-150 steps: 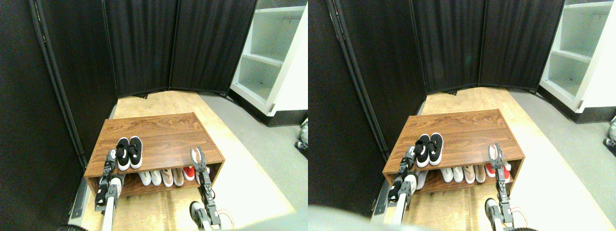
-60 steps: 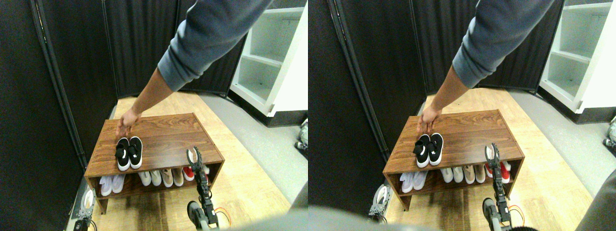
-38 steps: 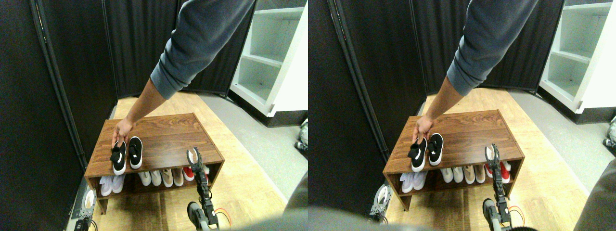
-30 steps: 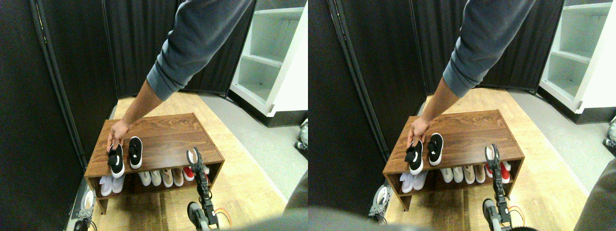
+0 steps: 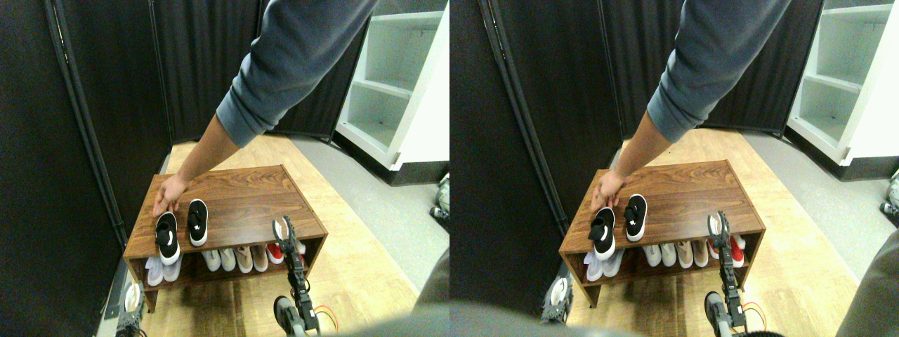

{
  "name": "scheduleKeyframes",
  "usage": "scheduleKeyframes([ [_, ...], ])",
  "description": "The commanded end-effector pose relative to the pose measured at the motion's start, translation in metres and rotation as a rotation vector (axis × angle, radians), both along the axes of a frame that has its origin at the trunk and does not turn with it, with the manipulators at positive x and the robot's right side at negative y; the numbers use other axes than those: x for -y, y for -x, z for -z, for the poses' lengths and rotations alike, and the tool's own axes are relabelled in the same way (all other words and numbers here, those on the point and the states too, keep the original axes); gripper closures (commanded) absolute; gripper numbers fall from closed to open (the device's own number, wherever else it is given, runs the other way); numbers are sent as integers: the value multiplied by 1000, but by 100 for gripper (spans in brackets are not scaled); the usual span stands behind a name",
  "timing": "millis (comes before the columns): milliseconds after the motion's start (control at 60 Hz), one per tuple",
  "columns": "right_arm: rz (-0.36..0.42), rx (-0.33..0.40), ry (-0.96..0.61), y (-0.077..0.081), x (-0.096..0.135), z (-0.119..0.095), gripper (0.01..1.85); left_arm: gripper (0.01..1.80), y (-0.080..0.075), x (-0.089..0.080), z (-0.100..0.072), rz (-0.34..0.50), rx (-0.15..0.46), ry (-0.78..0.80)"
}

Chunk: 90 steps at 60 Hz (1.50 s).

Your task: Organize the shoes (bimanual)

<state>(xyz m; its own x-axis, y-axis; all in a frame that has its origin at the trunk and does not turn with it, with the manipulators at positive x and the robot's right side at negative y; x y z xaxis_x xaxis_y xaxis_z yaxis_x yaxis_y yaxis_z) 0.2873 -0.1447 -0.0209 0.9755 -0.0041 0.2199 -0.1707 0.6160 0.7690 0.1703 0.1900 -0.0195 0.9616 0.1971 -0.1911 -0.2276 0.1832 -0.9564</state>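
— While that person's hand (image 5: 166, 200) rests at the far left of the desk (image 5: 246, 200), where are the shoes?

— Both on top of the desk, left side. One black shoe (image 5: 166, 236) lies nearest the left edge, its toe at the near rim, with the hand right behind its heel, touching or almost so. The other black shoe (image 5: 197, 221) sits just to its right and a bit farther back, with a strip of bare wood between the two. They point the same way, toes toward us, white soles and white side marks showing.

— And the arm reaching in?

— It comes down from the upper right in a grey-blue sleeve (image 5: 295, 60), forearm bare below the cuff.

— What about the robot?

— The right claw (image 5: 284, 228) stands raised at the near right corner of the desk, in front of the lower shelf. Its two pieces look a little apart, with something pale showing between them, and it grips nothing. The left claw (image 5: 131, 298) is low on the floor by the near left leg of the desk, well away from the shoes; it is too small and dim for me to say whether it is apart or together.

— Anything underneath?

— On the lower shelf there's a row: a white pair (image 5: 160, 269) at the left, more white and beige shoes (image 5: 235, 258) in the middle, and a red shoe (image 5: 275, 251) at the right, partly behind the right claw. Black curtains (image 5: 204, 63) hang behind, and a white shelving unit (image 5: 393, 77) stands at the far right
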Motion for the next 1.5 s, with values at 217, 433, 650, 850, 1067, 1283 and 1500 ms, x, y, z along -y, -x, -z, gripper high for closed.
scheduleKeyframes([
  [217,-8,52,-31,3,0,-11,168,35,-15,26,5,54,-27,18],
  [433,-12,54,-18,3,2,-11,167,20,-31,32,14,25,-57,-7],
  [650,-12,53,-17,3,3,-11,167,24,-53,36,27,10,-51,43],
  [850,-21,65,-16,3,3,-13,168,26,-78,37,42,20,-45,33],
  [1067,-14,70,3,4,5,-15,167,36,-103,41,49,29,-50,44],
  [1283,2,65,3,5,9,-14,167,40,-123,39,53,39,-69,3],
  [1500,14,51,10,8,12,-15,168,40,-129,35,55,44,-92,-23],
])
